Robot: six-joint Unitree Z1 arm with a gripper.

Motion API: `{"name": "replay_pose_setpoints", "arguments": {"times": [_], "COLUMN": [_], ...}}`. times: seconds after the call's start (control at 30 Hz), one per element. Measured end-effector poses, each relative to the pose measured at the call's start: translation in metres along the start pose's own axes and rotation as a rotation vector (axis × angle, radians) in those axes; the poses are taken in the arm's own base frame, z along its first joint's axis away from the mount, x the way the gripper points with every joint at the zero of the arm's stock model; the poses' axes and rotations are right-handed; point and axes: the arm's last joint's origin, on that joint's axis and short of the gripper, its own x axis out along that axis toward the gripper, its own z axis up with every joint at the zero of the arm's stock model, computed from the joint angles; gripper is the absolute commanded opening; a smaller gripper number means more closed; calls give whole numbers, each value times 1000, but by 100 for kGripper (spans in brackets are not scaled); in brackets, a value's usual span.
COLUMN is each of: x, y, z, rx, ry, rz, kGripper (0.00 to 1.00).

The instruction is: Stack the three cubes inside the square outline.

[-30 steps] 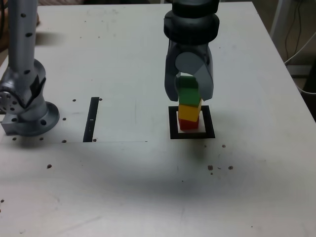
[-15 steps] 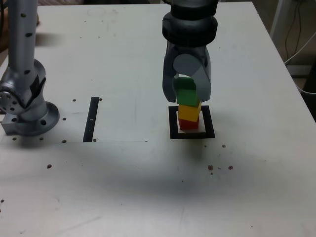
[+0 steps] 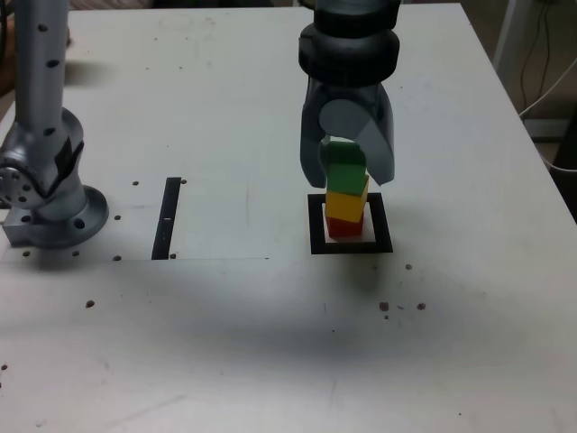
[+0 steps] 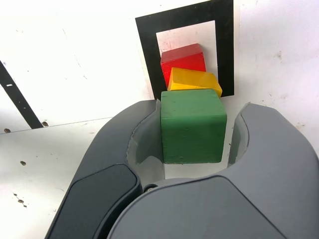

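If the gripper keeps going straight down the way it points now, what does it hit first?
Most likely the small matte green cube sitting between its jaws, atop the yellow cube and red cube. The gripper straddles it with a gap visible on at least one side, so its palm would press the stack; depth is unclear.

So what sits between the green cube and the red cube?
The yellow cube, stacked between green cube and red cube in the exterior view; the wrist view shows it too.

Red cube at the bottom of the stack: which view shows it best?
The exterior view: the small matte red cube shows side-on inside the thick black square outline, under the yellow cube. The wrist view looks down the stack, so only part of the red cube's top shows beyond the yellow.
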Motion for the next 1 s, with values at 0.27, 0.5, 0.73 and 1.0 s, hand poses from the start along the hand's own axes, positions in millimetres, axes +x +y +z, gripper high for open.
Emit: {"name": "replay_pose_setpoints", "arguments": {"times": [0.27, 0.5, 0.73, 1.0], "x": [1, 0, 0, -3], "y": [0, 0, 0, -1], "z": [0, -1, -1, -3], "rx": [18, 18, 18, 17], "ry": [1, 2, 1, -1], "rz": [0, 0, -5, -16], "kGripper": [98, 99, 99, 99]}}
